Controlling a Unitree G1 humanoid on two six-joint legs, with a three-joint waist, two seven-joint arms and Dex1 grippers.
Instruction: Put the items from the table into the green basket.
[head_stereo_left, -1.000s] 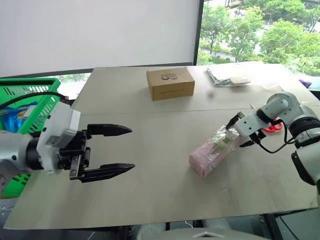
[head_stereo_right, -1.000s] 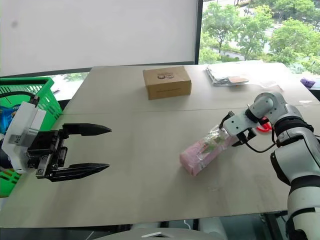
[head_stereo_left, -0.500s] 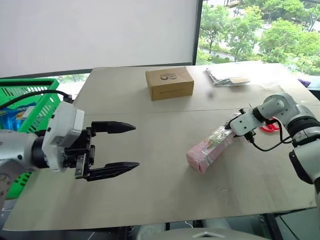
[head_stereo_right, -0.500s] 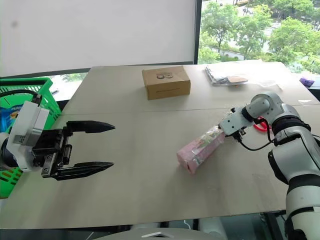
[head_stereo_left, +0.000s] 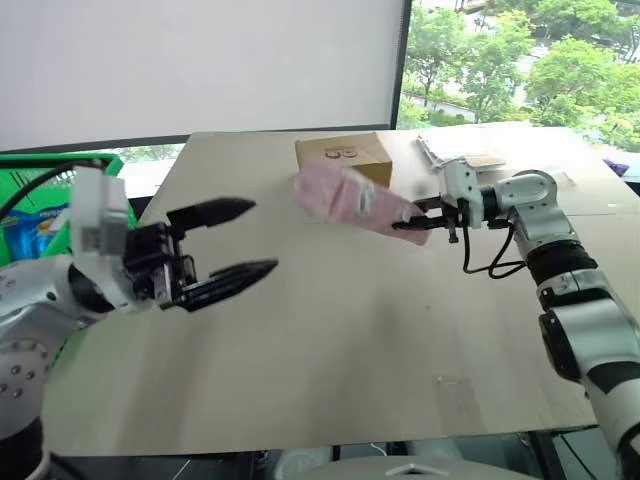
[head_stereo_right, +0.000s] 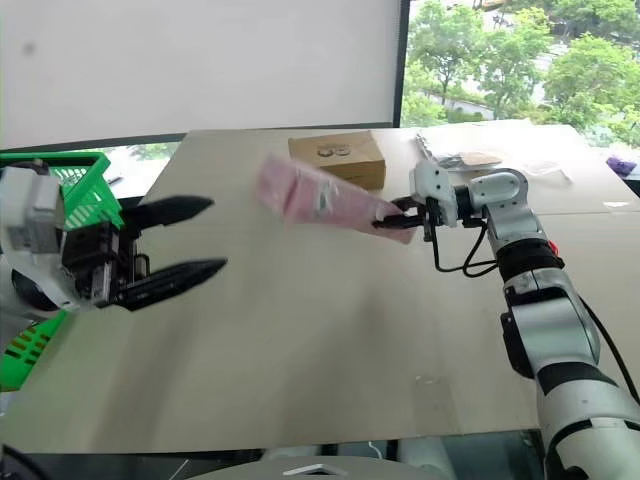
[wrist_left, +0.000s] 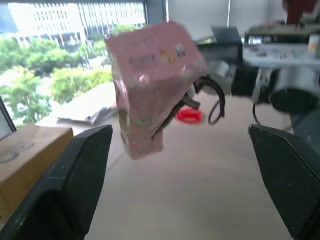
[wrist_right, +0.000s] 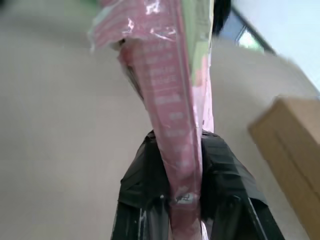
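Left eye view: the pink pack (head_stereo_left: 350, 199) is held off the table (head_stereo_left: 330, 340), clamped by one end in the right gripper (head_stereo_left: 412, 222) and sticking out level toward the robot's left, in front of a cardboard box (head_stereo_left: 345, 157). The left gripper (head_stereo_left: 245, 240) waits opposite with its fingers spread wide and nothing between them. The green basket (head_stereo_left: 50, 215) sits off the table's left edge, behind the left arm. A hand-over looks to be the step in hand; it would be done best by keeping the pack level and bringing its free end squarely between the spread fingers.

Right eye view: the same layout is seen, the pack's free end (head_stereo_right: 285, 190) well apart from the left fingertips (head_stereo_right: 200, 235). The right grip should be kept until the left one has closed, since only a short end is pinched and the wrap looks slippery.

Left wrist view: the pack (wrist_left: 150, 85) hangs between the two black fingers (wrist_left: 75, 180) but farther off, untouched. Its middle, not its crinkled end, is judged the better place to take.

Right wrist view: both fingers (wrist_right: 145, 175) are pressed onto the pack's narrow end (wrist_right: 175, 130), which is squeezed thin there, so sagging or twisting should be watched.
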